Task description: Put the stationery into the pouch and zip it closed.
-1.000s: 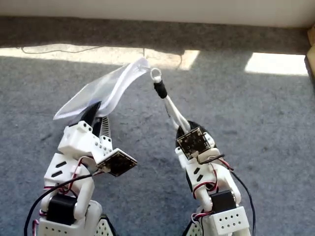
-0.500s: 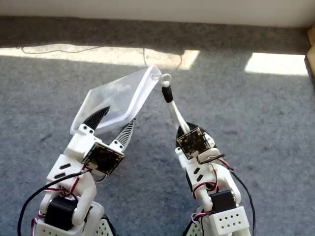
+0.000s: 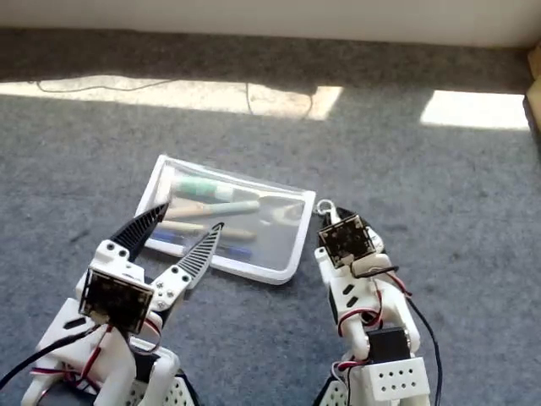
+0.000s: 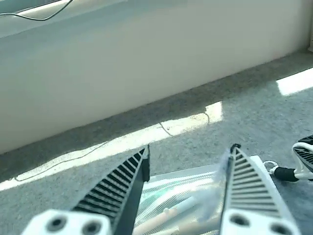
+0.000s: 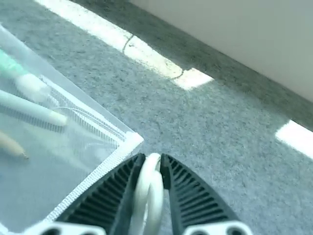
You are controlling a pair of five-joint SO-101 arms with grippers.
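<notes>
The pouch point(image 3: 283, 245) lay flat left of centre in the high view, long axis left-right, white strap point(image 5: 148, 188) at its right end clenched in the right gripper point(image 5: 150, 159), left gripper point(image 3: 189, 217) spread open.

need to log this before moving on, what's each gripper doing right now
Left gripper: open, holding nothing, over the pouch.
Right gripper: shut on the white strap.
</notes>
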